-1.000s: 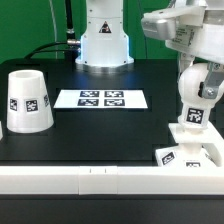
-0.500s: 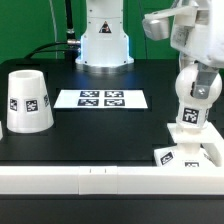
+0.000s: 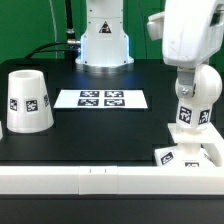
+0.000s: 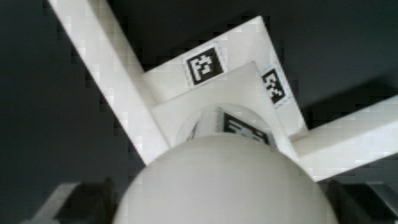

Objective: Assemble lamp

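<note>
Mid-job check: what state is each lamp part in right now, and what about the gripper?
bulb: upright on the base, round end up.
base: flat on the table, carrying the bulb.
shade: standing alone on the table, open end up, not fitted.
gripper: over the bulb's top, closed on it.

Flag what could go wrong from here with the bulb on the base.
1. The gripper sits over the white ball-shaped plastic bulb, and grips it; a loose hold could slip or tip the bulb.
2. The flat square white plastic base lies by the white front rail; a sideways push could shift it.
3. The white tapered cup-like shade stands far off at the exterior view's left, likely a long carry.
</note>
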